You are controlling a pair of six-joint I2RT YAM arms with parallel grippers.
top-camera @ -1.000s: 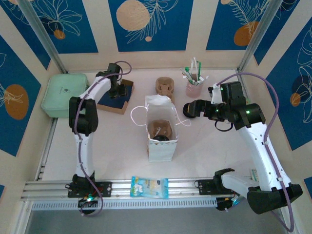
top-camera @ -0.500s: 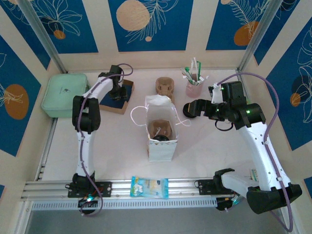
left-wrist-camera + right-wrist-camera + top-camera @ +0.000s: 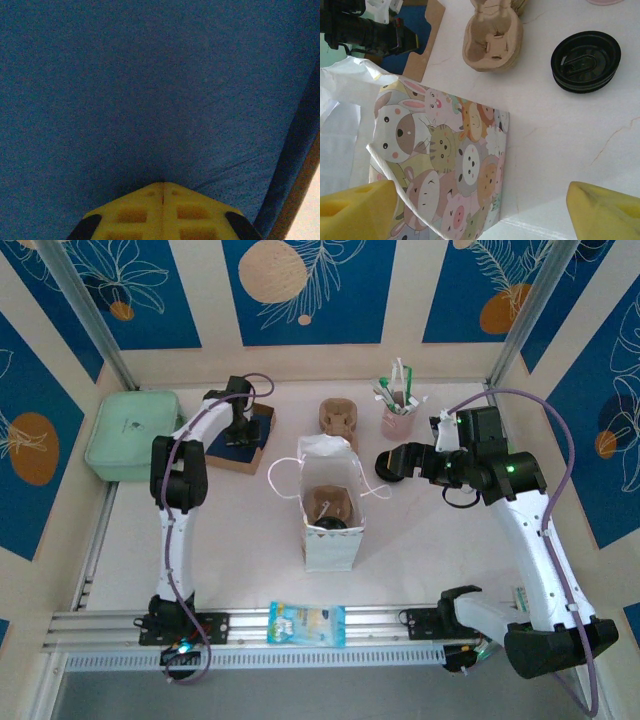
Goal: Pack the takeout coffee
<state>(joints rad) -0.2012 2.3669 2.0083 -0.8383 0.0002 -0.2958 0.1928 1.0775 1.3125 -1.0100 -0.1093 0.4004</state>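
The left gripper [image 3: 163, 186] is pressing its jaws together on the blue napkin [image 3: 150, 90] beneath it. Lifting slowly should be peeling off one sheet only. Well to its right, the takeout coffee [image 3: 334, 523] is sitting inside the paper bag [image 3: 328, 545]. The right gripper [image 3: 480, 207] is hovering spread, with that bag just to its left.

No legible text anywhere; print on blue packet [image 3: 307, 624] too blurred.
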